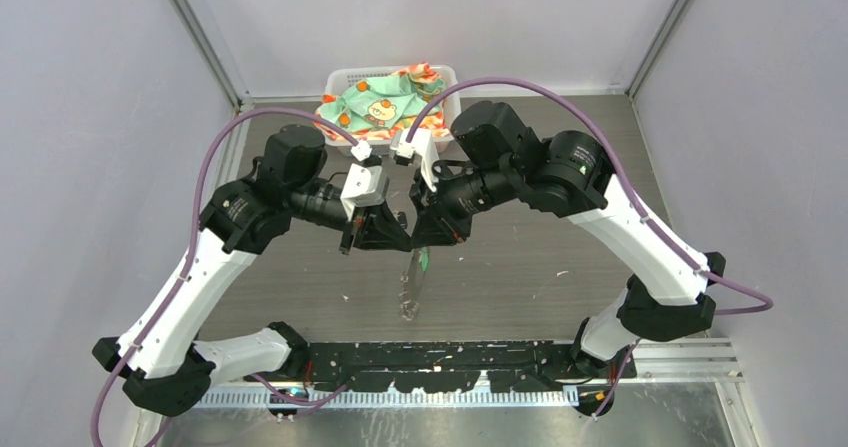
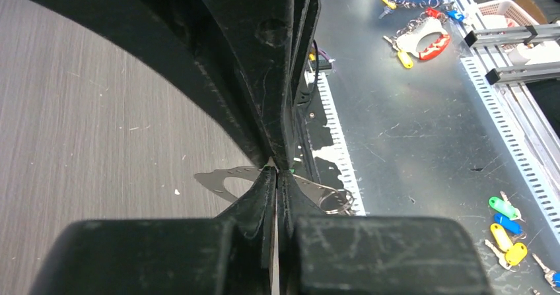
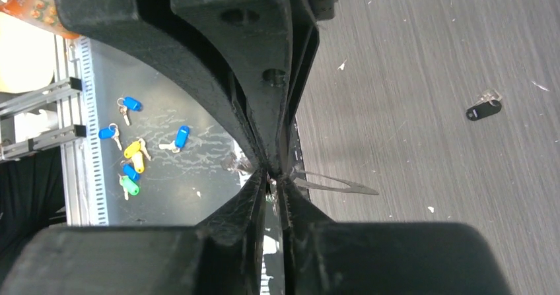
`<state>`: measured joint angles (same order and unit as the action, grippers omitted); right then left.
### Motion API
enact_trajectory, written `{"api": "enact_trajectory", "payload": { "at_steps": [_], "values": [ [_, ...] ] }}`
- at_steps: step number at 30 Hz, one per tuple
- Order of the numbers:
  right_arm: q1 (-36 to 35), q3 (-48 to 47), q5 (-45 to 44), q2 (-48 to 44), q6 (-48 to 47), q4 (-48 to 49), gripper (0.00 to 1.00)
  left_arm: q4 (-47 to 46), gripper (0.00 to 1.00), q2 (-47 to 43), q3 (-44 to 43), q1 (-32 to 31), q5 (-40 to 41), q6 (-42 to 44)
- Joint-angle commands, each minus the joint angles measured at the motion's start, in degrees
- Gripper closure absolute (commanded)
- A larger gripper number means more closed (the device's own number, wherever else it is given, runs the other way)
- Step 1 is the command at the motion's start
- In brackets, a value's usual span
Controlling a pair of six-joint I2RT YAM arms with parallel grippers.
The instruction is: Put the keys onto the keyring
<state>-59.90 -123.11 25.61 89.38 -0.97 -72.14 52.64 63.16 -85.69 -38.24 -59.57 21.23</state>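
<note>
White basket [image 1: 337,77] holds a patterned green cloth [image 1: 380,102]; left gripper [image 2: 276,171] and right gripper [image 3: 271,173] both pinch the hanging keyring [image 1: 411,285]

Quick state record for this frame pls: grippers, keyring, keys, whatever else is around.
left gripper: shut on the keyring
right gripper: shut; thin metal at its tips, item unclear
keyring: hangs down from between the grippers
green key: at the keyring's top, threading unclear
black key: loose on the table
basket: far edge, holds patterned cloth
</note>
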Motion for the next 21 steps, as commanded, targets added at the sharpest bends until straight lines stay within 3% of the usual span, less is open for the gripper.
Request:
{"api": "enact_trajectory", "payload": {
  "at_steps": [1,4,7,10,13,21],
  "values": [
    [0.3,1.1,-3.8,-4.4,2.3,8.5,0.78,-7.0,1.00,-2.5,1.4,-0.5,-0.1,-7.1],
    [1.0,7.9,-6.6,-12.1,4.9,16.6,0.53,-19.1,1.00,-6.0,7.3,-0.4,2.1,-17.7],
    [1.4,16.8,-8.2,-19.4,6.7,23.6,0.43,-32.2,1.00,-9.5,12.6,-0.4,4.4,-28.8],
    [1.6,24.8,-9.6,-25.5,8.5,28.9,0.40,-39.9,1.00,-11.3,14.6,-0.3,7.3,-35.4],
    [1.6,31.7,-10.2,-29.7,10.4,33.6,0.38,-42.4,1.00,-11.2,14.1,-0.3,8.1,-36.6],
    [1.6,36.2,-9.4,-31.7,12.3,41.0,0.43,-43.4,1.00,-10.4,12.8,-0.3,5.5,-36.6]
  ]
}}
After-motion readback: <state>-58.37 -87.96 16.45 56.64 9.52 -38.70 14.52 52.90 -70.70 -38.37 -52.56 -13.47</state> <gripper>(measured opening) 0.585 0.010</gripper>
